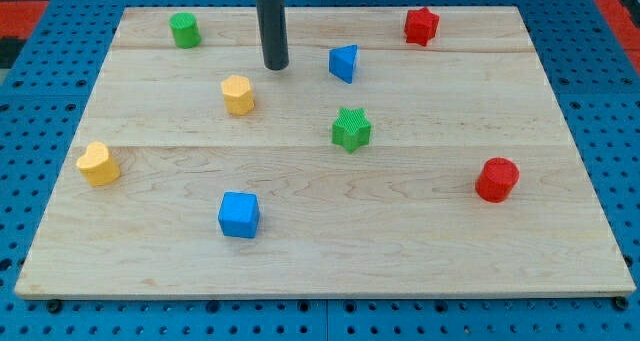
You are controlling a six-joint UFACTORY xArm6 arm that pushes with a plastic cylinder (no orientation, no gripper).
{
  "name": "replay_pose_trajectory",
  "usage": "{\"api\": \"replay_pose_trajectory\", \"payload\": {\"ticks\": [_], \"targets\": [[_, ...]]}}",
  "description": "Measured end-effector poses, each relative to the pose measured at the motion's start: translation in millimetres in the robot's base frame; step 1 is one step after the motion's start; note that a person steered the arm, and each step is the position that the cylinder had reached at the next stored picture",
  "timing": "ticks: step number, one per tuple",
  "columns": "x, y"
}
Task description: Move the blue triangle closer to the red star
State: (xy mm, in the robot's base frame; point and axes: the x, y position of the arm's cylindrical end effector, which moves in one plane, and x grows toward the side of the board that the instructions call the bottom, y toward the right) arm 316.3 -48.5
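The blue triangle (343,63) sits on the wooden board near the view's top, a little right of centre. The red star (421,26) lies at the view's top right, up and to the right of the triangle, with a clear gap between them. My tip (276,66) rests on the board just left of the blue triangle, level with it and not touching it. The dark rod rises from the tip out of the view's top.
A green cylinder (184,29) is at the top left. A yellow hexagon (238,95) lies below and left of my tip. A green star (351,129) is near the centre, a yellow heart (98,164) at the left, a blue cube (239,214) at the bottom, a red cylinder (497,179) at the right.
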Motion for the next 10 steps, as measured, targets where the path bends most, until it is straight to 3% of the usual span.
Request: {"api": "replay_pose_trajectory", "payload": {"ticks": [4,6,10], "targets": [[-4.6,99.3],[-14.2,91.3],[-25.7,156.8]]}}
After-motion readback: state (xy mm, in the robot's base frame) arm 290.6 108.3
